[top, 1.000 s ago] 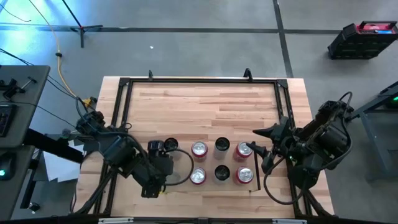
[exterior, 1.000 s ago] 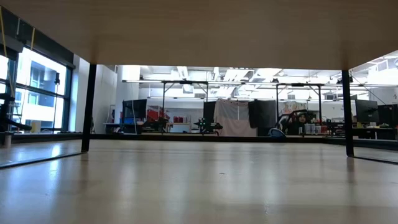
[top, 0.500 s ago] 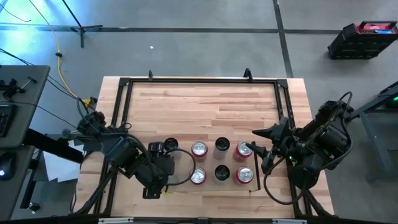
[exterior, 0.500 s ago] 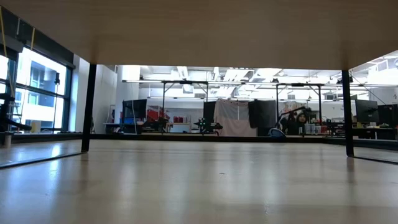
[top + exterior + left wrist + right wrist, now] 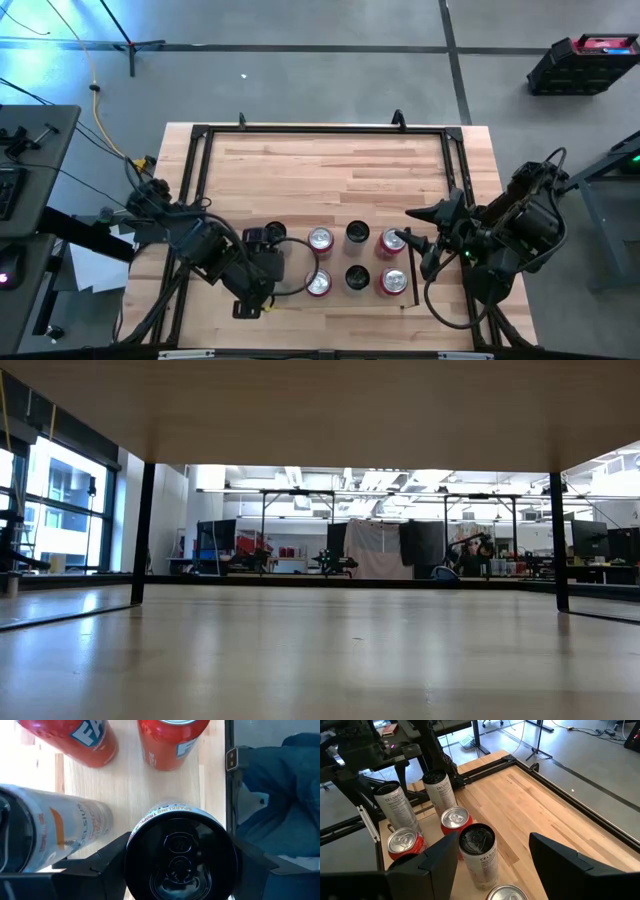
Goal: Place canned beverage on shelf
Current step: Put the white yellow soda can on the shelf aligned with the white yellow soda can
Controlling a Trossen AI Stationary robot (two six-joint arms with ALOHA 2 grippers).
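The pale-wood rectangular shelf [image 5: 340, 262] at the table's six o'clock carries four red cans, with black-topped ones [image 5: 357, 233] among them. The left gripper [image 5: 180, 870] is open above a black-topped white can [image 5: 181, 855] beside a pale Celsius can [image 5: 60, 835]. The right gripper [image 5: 490, 862], at three o'clock, has its jaws spread and empty.

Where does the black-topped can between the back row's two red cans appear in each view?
High: black can, middle of the picture, on the shelf.
Low: not in it.
Left wrist: not in it.
Right wrist: black can, lower centre.
Shared landmark: the red can beside it, just behind it in the right wrist view.
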